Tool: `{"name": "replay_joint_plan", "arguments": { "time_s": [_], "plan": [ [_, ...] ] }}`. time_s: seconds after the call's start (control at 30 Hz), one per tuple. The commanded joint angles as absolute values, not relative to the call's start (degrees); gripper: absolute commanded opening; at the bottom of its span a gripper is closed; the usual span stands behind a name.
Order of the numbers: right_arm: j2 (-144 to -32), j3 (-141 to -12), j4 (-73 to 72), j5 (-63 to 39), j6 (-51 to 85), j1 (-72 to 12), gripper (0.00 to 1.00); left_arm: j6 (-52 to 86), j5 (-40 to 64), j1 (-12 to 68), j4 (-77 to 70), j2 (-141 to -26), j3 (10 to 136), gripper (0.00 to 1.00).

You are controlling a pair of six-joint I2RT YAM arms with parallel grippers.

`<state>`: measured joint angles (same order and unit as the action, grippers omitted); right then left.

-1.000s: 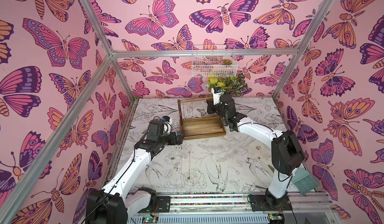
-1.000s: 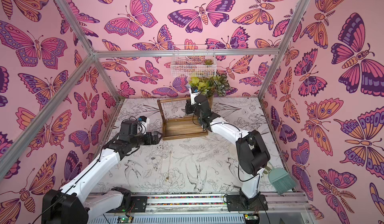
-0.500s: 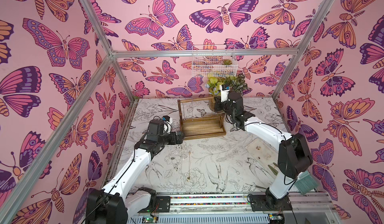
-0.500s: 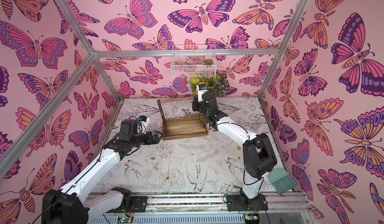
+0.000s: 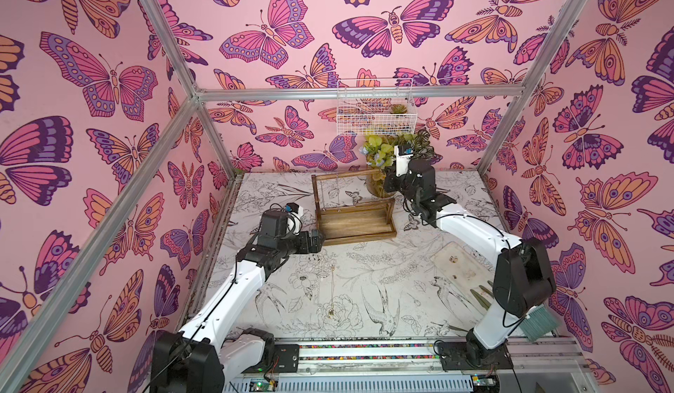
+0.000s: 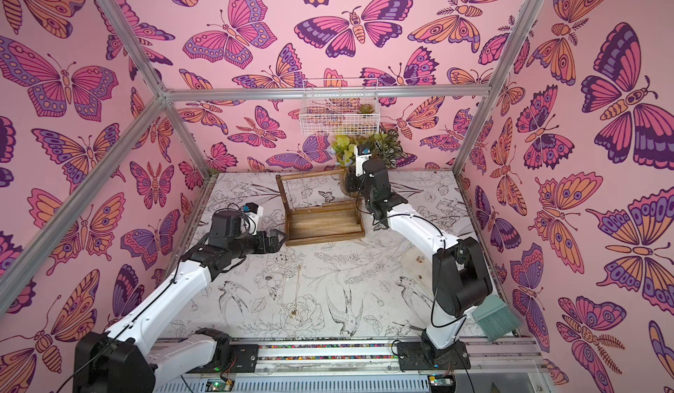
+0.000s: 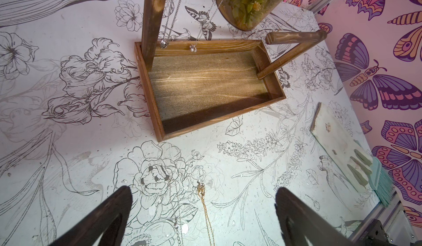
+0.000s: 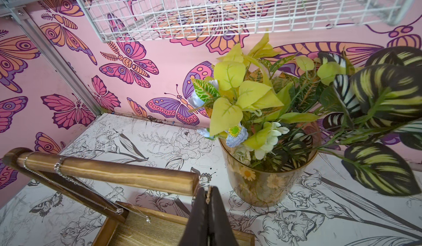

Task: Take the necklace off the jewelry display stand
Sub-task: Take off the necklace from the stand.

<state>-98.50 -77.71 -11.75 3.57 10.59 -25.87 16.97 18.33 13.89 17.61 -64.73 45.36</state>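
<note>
The brown wooden jewelry display stand (image 5: 355, 223) stands at the back of the table, also seen in the left wrist view (image 7: 217, 121). Two silver necklaces (image 8: 59, 168) hang from the far end of its top bar (image 8: 114, 171), their pendants (image 7: 193, 49) dangling above the tray. My right gripper (image 8: 208, 191) sits just past the bar's free end, shut on a short piece of gold necklace (image 8: 208, 196); the rest of that chain is hidden. My left gripper (image 7: 203, 191) hovers open over the table in front of the stand's left corner (image 5: 321, 241).
A gold chain (image 7: 206, 210) and a silver chain (image 7: 175, 212) lie on the table under the left gripper. A glass vase of plants (image 8: 267, 183) stands right behind the right gripper, with a white wire basket (image 8: 205, 11) above. A white board (image 5: 459, 267) and a teal brush (image 5: 539, 323) lie at the right.
The right gripper has moved to the right along the stand's top bar, from near its free end to just past it, staying shut. The left arm has not moved.
</note>
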Motion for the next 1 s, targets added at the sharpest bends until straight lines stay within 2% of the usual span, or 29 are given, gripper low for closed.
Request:
{"name": "replay_joint_plan", "arguments": {
  "time_s": [0.0, 0.97],
  "plan": [
    [-96.3, -77.5, -10.2, 3.8, 9.9, -25.3, 0.0, 16.7, 19.8, 13.6, 16.9, -64.2, 44.7, 1.0],
    [-88.4, -92.1, 7.7, -7.3, 7.1, -26.8, 0.0, 13.5, 24.6, 20.8, 13.1, -67.8, 49.8, 1.0]
  ]
}}
